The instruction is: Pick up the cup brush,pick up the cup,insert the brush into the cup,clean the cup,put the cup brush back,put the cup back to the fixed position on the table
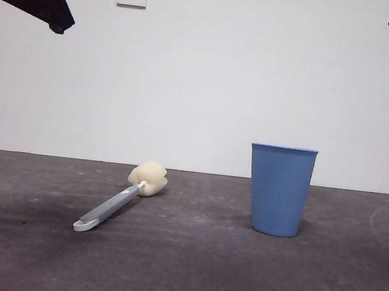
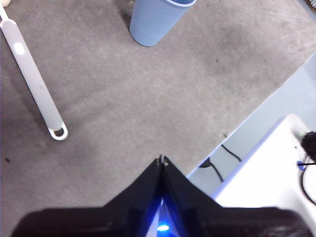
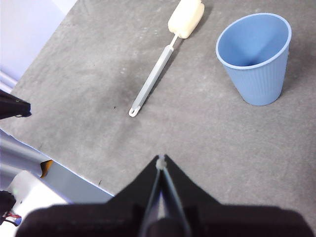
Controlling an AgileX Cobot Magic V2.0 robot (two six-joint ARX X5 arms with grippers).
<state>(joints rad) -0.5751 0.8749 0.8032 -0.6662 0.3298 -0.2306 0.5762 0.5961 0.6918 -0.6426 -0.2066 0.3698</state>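
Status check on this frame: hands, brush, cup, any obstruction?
Left hand shut, right hand shut, both empty, raised. Cup brush lying flat on table; cup upright beside it, apart. Nothing between them.

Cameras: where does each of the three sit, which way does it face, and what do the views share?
Front view: low, at table height, looking level across the table at the cup brush and the cup; dark arm tips show at both top corners.
Left wrist view: on the left arm, looking down; the left hand, jaws shut, rises from the bottom edge.
Right wrist view: on the right arm, looking down; the right hand, jaws shut.
Shared: all three show brush and cup, both untouched.
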